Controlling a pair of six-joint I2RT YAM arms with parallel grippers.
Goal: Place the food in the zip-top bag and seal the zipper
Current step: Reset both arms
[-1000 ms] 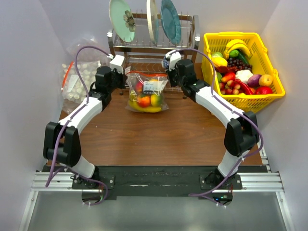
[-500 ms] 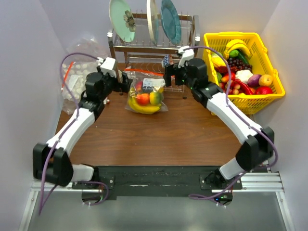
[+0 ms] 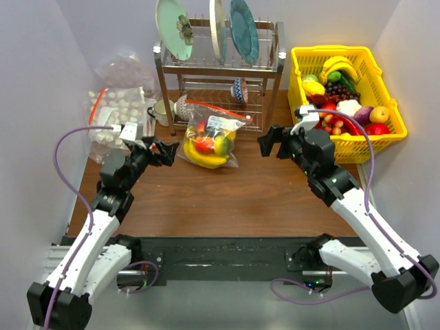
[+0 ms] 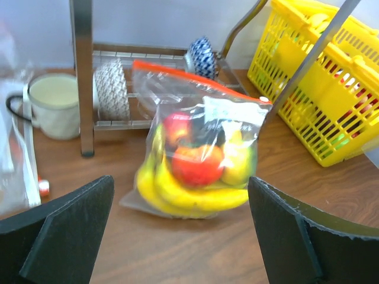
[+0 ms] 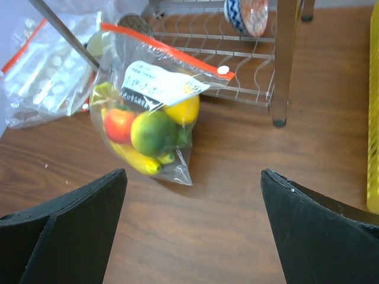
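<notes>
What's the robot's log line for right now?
food: inside zip-top bag | zipper: looks shut | left end effector: open, off bag | right end effector: open, off bag

One printed item only: a white label [image 5: 160, 83] on the upper face of the zip-top bag [image 5: 148, 124], which stands near the far edge of the table [image 5: 225, 195], about mid-width. The label carries a row of dark characters, too blurred in all three views to read. No other text, brand or number is legible.
</notes>
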